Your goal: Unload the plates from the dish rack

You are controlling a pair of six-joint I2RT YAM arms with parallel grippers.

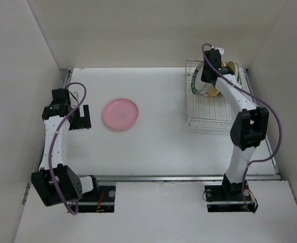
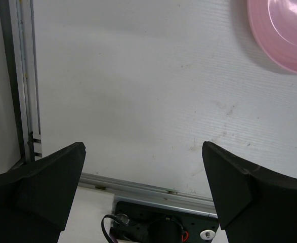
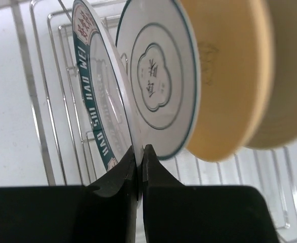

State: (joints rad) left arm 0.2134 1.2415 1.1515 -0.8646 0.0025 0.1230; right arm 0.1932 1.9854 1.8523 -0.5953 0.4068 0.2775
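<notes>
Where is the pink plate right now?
In the top view the pink plate lies flat on the white table, left of the middle, just right of the left tool and far from the dish rack at the back right.

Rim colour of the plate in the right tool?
Dark green with white lettering, on a round white plate pinched by the right tool. Best: right wrist view.

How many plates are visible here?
5. Pink plate flat on the table; four upright in the dish rack: green-rimmed plate in the right tool, thin-rimmed white plate, tan plate, cream plate. Others may be hidden.
</notes>
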